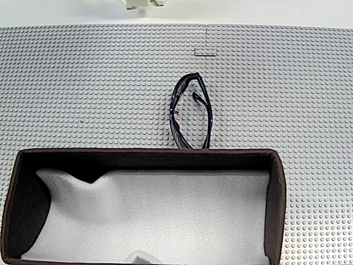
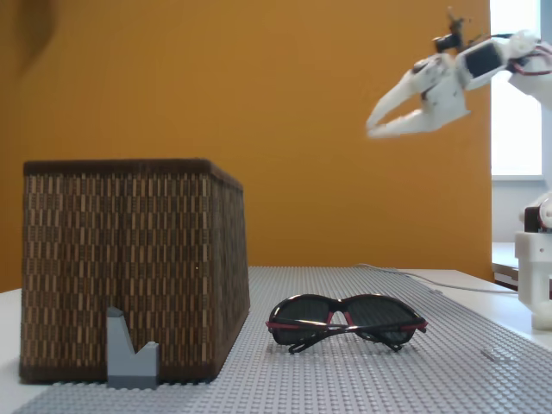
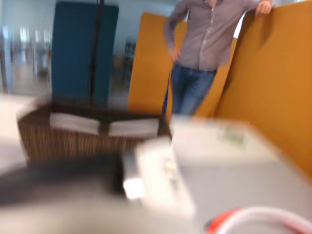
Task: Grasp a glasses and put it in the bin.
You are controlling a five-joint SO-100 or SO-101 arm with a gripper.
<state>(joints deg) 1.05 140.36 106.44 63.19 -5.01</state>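
The glasses (image 1: 191, 112) lie on the grey studded mat, a dark glossy frame with pink-red nose pads, just beyond the far wall of the bin (image 1: 276, 187). In a fixed view from the side the glasses (image 2: 347, 321) rest to the right of the woven brown bin (image 2: 129, 259). My white gripper (image 2: 373, 128) hangs high in the air, well above and to the right of the glasses, its fingertips pointing down-left and nearly meeting, with nothing between them. The blurred wrist view has the bin (image 3: 92, 127) at the left, with its white lining showing.
A small grey block (image 2: 131, 352) stands against the bin's front. The arm's white base (image 2: 539, 276) sits at the mat's right edge. A person (image 3: 204, 48) stands behind the bin between orange partitions (image 3: 273, 87). The studded mat (image 1: 83, 88) spreads around the glasses.
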